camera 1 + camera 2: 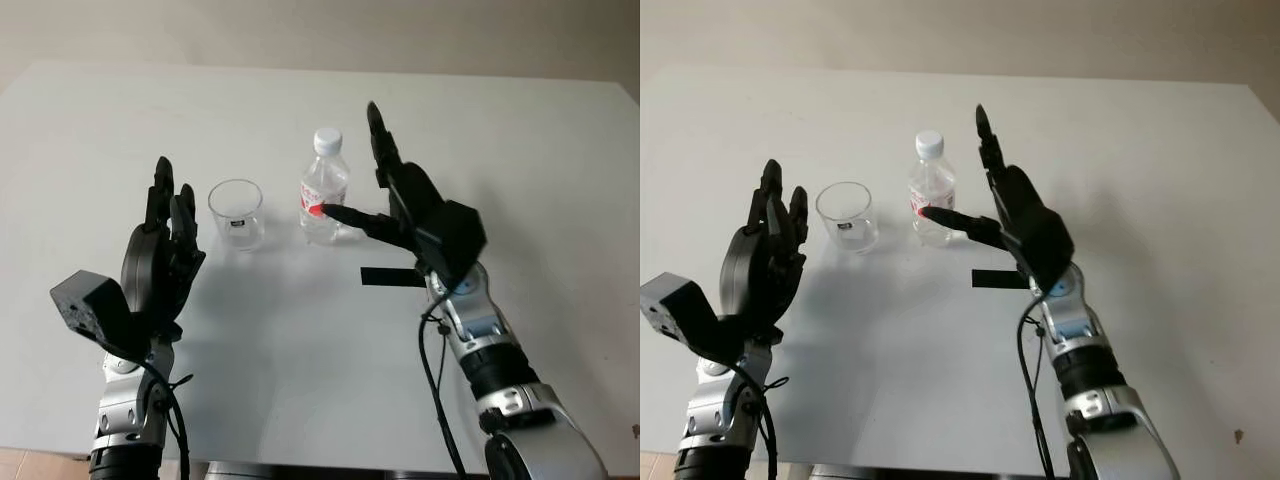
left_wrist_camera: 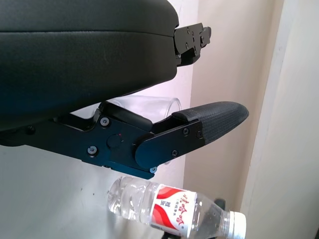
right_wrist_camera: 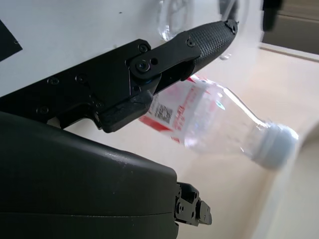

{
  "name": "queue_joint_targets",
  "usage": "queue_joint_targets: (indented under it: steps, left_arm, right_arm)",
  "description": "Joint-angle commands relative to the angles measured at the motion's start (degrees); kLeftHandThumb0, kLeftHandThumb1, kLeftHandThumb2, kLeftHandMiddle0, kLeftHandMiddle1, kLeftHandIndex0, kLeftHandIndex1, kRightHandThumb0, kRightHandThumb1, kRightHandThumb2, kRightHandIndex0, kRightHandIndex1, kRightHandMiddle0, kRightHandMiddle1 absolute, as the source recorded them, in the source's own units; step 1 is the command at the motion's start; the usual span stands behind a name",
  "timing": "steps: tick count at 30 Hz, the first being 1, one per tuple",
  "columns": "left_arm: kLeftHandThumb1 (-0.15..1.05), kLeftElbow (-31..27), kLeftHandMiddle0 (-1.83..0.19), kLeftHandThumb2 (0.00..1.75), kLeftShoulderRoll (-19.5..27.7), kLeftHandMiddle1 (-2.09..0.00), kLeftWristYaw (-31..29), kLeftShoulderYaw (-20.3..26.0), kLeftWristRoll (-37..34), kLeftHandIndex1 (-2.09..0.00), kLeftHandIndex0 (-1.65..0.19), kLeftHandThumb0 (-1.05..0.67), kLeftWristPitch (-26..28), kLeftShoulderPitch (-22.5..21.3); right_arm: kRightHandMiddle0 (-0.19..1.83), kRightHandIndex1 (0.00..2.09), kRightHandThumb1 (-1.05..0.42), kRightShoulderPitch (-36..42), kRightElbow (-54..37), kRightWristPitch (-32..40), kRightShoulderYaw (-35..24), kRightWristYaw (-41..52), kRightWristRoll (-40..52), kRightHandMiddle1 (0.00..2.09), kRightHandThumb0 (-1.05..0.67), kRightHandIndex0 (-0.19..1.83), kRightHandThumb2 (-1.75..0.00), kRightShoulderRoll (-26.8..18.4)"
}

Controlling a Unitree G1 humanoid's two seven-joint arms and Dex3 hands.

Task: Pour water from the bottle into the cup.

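A small clear plastic water bottle with a white cap and a red-and-white label stands upright on the white table, and everything else is best placed from it. The clear, empty plastic cup stands upright near the bottle, on its left, the two apart. The right hand is open just beside the bottle on its right, one finger reaching to the label band and another raised past the cap; whether the low finger touches the plastic cannot be told, and nothing is gripped yet. A short black strip of tape lies on the table nearer the robot than the bottle, under that hand. The left hand is open and raised on the far side of the cup from the bottle, holding nothing. The bottle looks light, thin-walled and smooth, so it will likely dent and slip under a hard squeeze; the labelled middle, where the body is straight, seems the best hold, leaving the capped neck free. The cap appears to be on, which would block pouring. The cup looks light enough to tip if nudged.
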Motion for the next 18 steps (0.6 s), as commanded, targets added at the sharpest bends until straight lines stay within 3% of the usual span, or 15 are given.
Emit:
queue_joint_targets:
  steps: [1, 18]
  left_arm:
    - [1.05, -0.78, 0.13, 0.76, -0.18, -0.05, -0.13, -0.16, -0.05, -0.05, 0.18, -0.74, -0.35, 0.51]
    - [1.05, -0.30, 0.13, 0.76, -0.06, -0.05, -0.55, -0.01, -0.28, -0.05, 0.18, -0.74, -0.50, 0.26]
  right_arm:
    - [-0.19, 0.00, -0.90, -2.11, 2.56, -0.83, 0.95, -0.48, -1.07, 0.00, -0.91, -0.19, -0.05, 0.26]
    - [-0.19, 0.00, -0.89, -7.91, 18.08, -3.67, 0.81, -1.24, 0.22, 0.00, -0.93, -0.19, -0.06, 4.07]
